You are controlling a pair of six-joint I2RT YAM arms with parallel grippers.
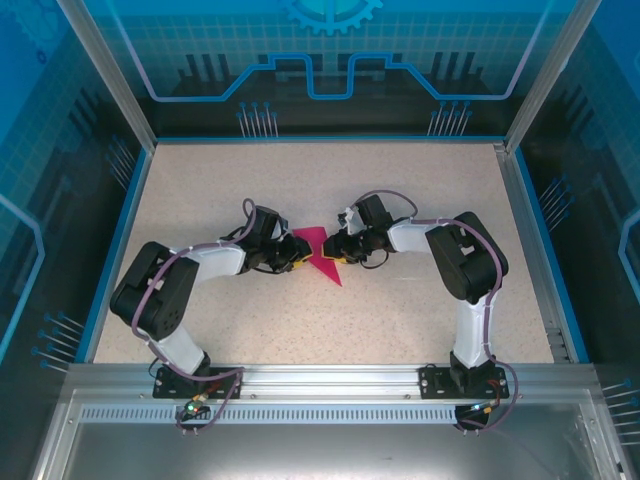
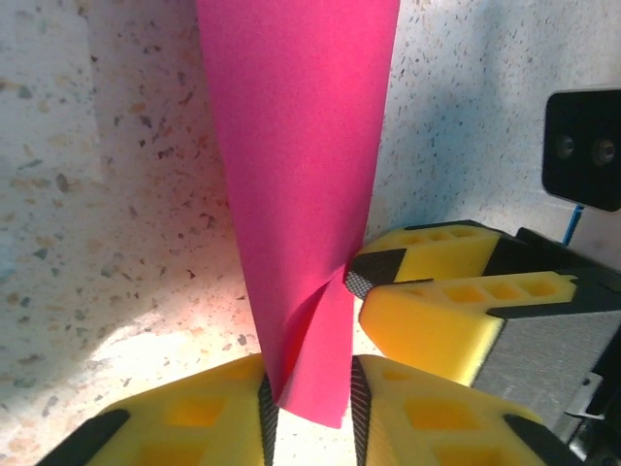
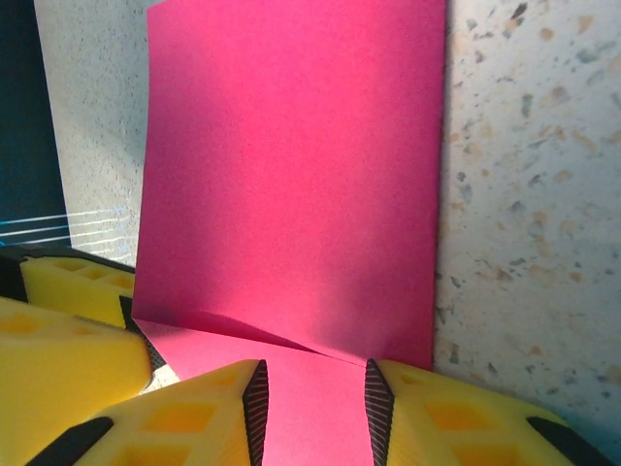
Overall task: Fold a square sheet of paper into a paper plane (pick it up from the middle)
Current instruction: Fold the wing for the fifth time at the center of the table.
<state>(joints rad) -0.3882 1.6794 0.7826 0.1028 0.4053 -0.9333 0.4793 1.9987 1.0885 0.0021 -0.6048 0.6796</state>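
Clearly both sets of jaws are part open at the square sheet of paper [image 1: 318, 252] (magenta, creased).

Sq sheet of paper [image 3: 291, 175] thin matt magenta, fine-grained w/ soft crease; tabletop [image 2: 107, 223] speckled stone-look, matt, slightly rough; end effector fingers [image 2: 437, 320] yellow foam-like pads w/ black ribbed edges; frame rail [image 1: 330, 385] brushed metal.

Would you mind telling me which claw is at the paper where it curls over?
The left claw: the pink paper curls between its fingers, while it lies flatter at the right claw.
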